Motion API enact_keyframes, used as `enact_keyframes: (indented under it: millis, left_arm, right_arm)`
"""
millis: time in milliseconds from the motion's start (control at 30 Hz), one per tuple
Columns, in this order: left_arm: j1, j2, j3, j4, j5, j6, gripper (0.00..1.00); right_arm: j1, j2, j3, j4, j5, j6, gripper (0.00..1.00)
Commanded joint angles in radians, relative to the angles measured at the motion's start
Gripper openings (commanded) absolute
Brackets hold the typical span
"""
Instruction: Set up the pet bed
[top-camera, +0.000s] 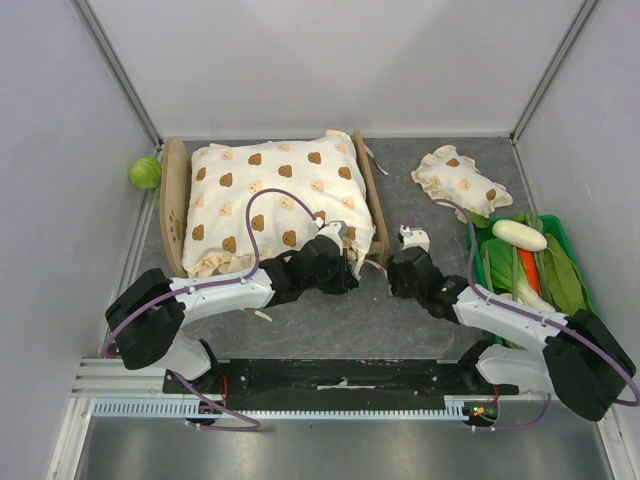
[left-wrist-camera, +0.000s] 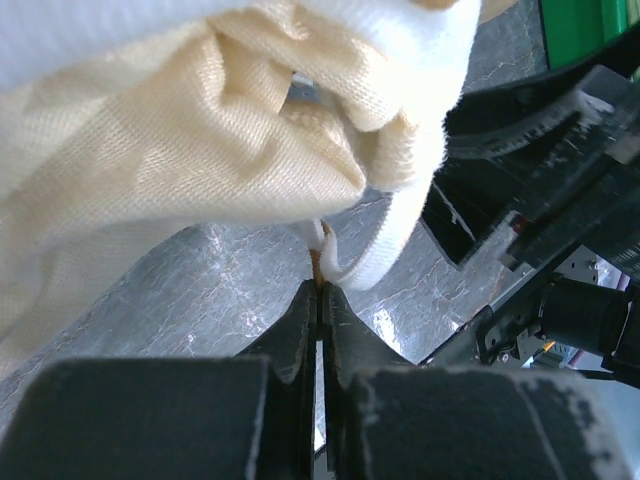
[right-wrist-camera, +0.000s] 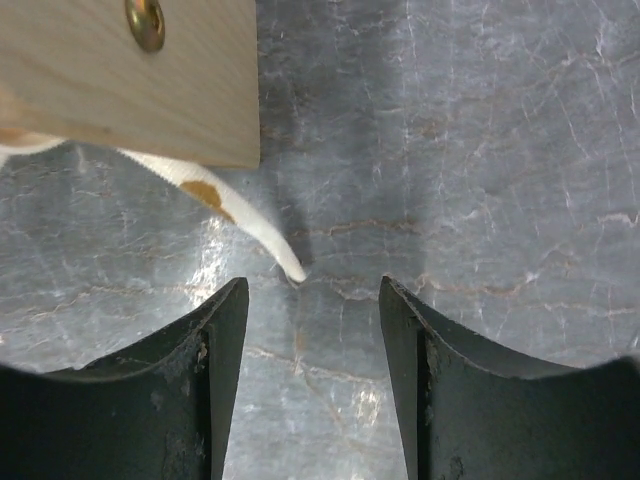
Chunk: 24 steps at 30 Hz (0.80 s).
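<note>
Two arms, top view: small light-wood pet bed at far left of the grey table, cream bear-print cushion lying on it. Left wrist: left gripper clenched on the cushion's cream tie. Right wrist: right gripper released, just off the bed's wooden corner.

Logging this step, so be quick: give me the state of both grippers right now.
Left gripper: closed, pinching a cushion tie.
Right gripper: open, holding nothing.
</note>
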Motion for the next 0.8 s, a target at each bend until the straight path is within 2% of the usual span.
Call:
enact_keyframes:
  millis: [0,133,200,233,300,333,400,500,600,767]
  left_arm:
    - [0.005,0.006,0.034,0.017,0.007,0.007,0.02]
    - [0.005,0.012,0.037,0.025,0.017,0.008,0.02]
    - [0.005,0.013,0.039,0.025,0.018,0.01,0.02]
    - [0.005,0.015,0.039,0.025,0.018,0.01,0.02]
    - [0.005,0.015,0.042,0.023,0.018,0.01,0.02]
    - [0.005,0.012,0.042,0.023,0.018,0.01,0.02]
    - [0.005,0.004,0.04,0.023,0.018,0.01,0.02]
    - [0.005,-0.026,0.054,-0.015,0.053,0.024,0.02]
    - [0.002,-0.081,0.095,-0.139,0.078,0.06,0.02]
    - [-0.008,-0.181,0.178,-0.415,0.107,0.148,0.02]
  right_arm:
    - [-0.026,0.06,0.006,0.191,-0.017,-0.128,0.62]
    - [-0.044,0.141,-0.008,0.32,-0.083,-0.185,0.6]
    - [-0.045,0.17,-0.003,0.348,-0.106,-0.199,0.52]
    - [-0.045,0.195,-0.003,0.353,-0.12,-0.199,0.42]
    - [-0.049,0.209,-0.005,0.356,-0.145,-0.193,0.33]
    - [-0.049,0.211,-0.009,0.359,-0.154,-0.188,0.19]
    - [-0.047,0.182,-0.023,0.337,-0.154,-0.151,0.0]
    - [-0.055,0.093,-0.049,0.278,-0.096,-0.069,0.0]
    - [-0.094,0.005,-0.07,0.218,-0.073,0.005,0.0]
    - [-0.183,-0.064,-0.066,0.141,-0.064,0.035,0.0]
